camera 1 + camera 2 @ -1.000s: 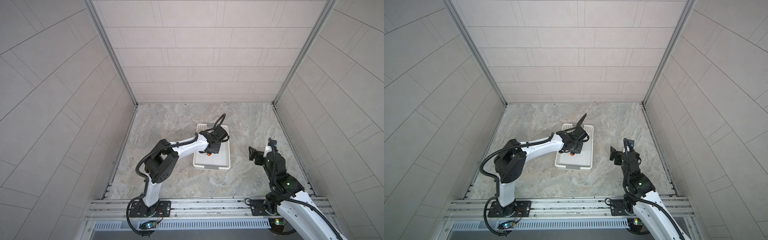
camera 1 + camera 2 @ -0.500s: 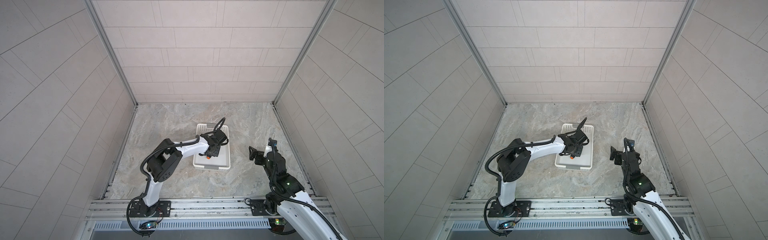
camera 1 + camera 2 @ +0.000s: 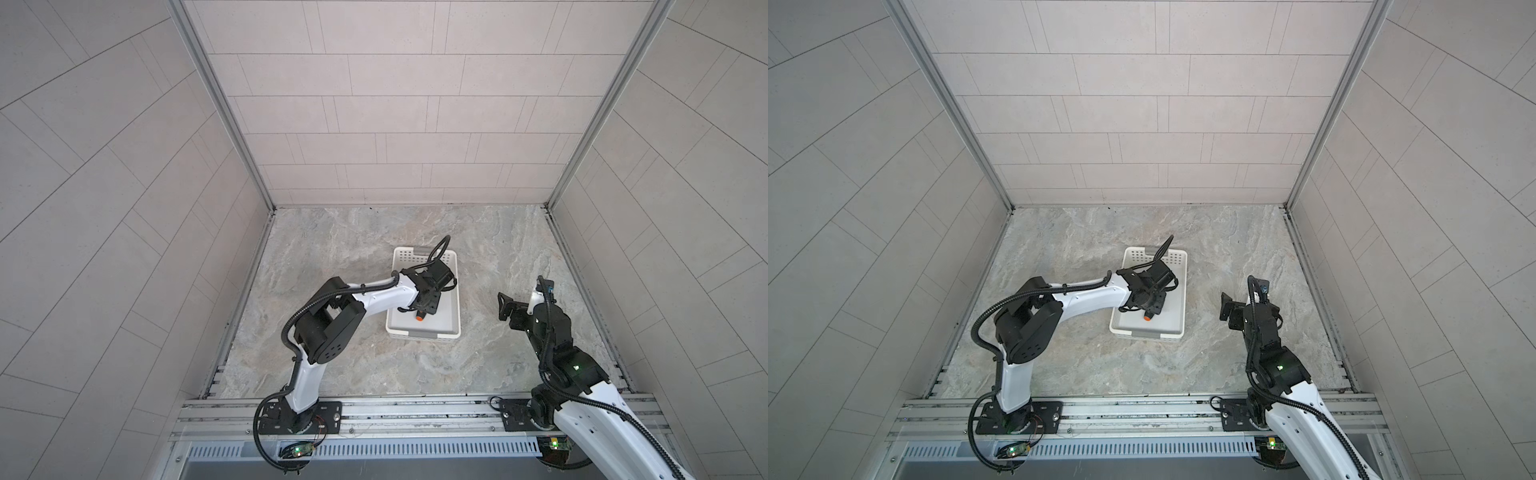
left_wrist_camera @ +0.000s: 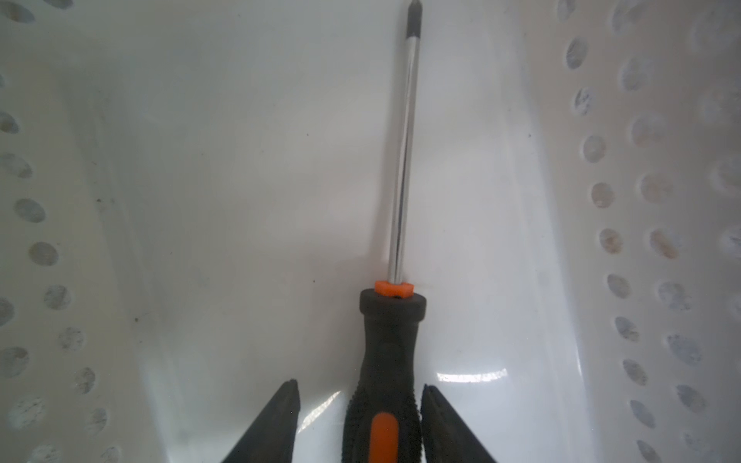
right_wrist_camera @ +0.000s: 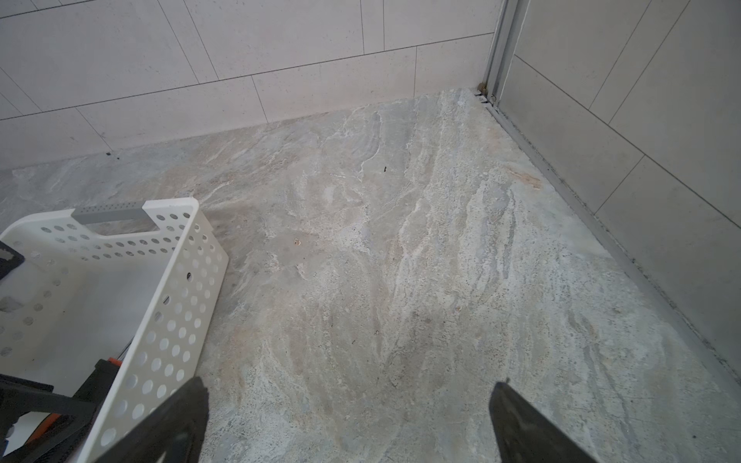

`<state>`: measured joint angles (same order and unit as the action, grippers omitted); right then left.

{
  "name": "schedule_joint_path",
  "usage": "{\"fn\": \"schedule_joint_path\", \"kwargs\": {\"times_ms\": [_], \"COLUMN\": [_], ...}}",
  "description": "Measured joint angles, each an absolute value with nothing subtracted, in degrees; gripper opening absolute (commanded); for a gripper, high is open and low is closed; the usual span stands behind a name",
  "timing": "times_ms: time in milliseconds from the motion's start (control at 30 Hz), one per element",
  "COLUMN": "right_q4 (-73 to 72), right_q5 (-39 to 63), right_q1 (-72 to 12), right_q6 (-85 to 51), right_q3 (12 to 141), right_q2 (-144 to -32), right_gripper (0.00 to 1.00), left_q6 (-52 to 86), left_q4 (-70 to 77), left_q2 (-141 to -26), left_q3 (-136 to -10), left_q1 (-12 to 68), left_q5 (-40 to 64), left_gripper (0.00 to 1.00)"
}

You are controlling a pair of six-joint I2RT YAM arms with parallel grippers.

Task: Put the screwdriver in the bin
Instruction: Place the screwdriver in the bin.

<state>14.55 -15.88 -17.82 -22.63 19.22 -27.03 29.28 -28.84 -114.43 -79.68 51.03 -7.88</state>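
Note:
The screwdriver (image 4: 391, 340), with a black-and-orange handle and shiny shaft, lies flat on the floor of the white bin (image 4: 641, 200). My left gripper (image 4: 359, 387) is low inside the bin and open. Its fingers straddle the handle, one with a clear gap and the other right beside the grip. In both top views the orange butt end (image 3: 420, 317) (image 3: 1147, 316) pokes out below the left gripper (image 3: 430, 299) (image 3: 1154, 301). My right gripper (image 5: 349, 385) is open and empty over the stone floor, right of the bin (image 5: 168, 320).
The bin (image 3: 424, 332) (image 3: 1146, 332) sits mid-floor with grey handle tabs at its short ends. Tiled walls close in the back and both sides. A metal rail runs along the front. My right gripper (image 3: 505, 305) (image 3: 1226, 306) hovers near the bin's right side.
My left gripper has sunk lower into the bin and its jaws have parted from the screwdriver handle. The right arm has not moved.

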Motion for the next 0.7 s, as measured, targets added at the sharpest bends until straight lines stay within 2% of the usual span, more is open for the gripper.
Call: {"fn": "schedule_joint_path", "kwargs": {"times_ms": [233, 500, 700], "right_q4": [14.66, 14.85, 14.55], "right_q5": [-15.88, -15.94, -15.92], "right_q1": [-17.82, -17.76, -17.56], "right_q6": [-22.65, -22.74, -22.72], "right_q3": [19.22, 19.22, 19.22], "right_q2": [-26.68, -26.11, -27.05], "right_gripper": [1.00, 1.00, 1.00], "left_q6": [27.03, 22.72, 18.72], "left_q4": [-29.30, -29.85, -29.34], "left_q2": [-110.83, -100.55, -87.24], "left_q3": [-78.08, -78.04, -72.47], "left_q1": [51.03, 51.03, 48.60], "left_q5": [-9.72, -15.46, -23.05], "left_gripper": [0.78, 0.83, 0.89]}}
